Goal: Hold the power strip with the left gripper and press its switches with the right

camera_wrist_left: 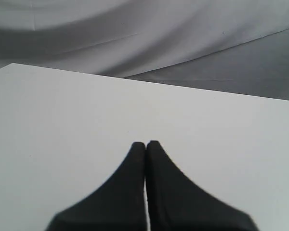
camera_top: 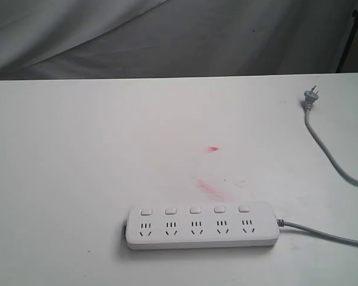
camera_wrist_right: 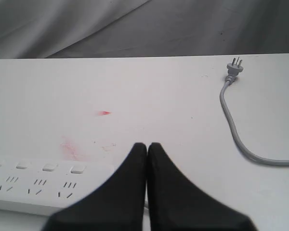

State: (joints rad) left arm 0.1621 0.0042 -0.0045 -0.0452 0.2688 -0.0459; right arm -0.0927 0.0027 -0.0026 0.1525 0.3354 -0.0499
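Observation:
The white power strip (camera_top: 203, 224) lies flat near the table's front edge, with its row of switches (camera_top: 195, 210) on the far side of the sockets. Its grey cord (camera_top: 325, 233) leaves the right end. Neither arm shows in the exterior view. In the right wrist view my right gripper (camera_wrist_right: 147, 145) is shut and empty, hovering short of the power strip (camera_wrist_right: 43, 185), whose right end its fingers partly hide; several switches (camera_wrist_right: 50, 167) show. My left gripper (camera_wrist_left: 145, 143) is shut and empty over bare white table, with the strip out of its view.
The grey plug (camera_top: 309, 98) and its cord lie at the table's right side, also the plug (camera_wrist_right: 233, 68) in the right wrist view. A pink smear (camera_top: 210, 188) and a small red mark (camera_top: 213, 148) stain the white table (camera_top: 77, 167). Grey cloth hangs behind.

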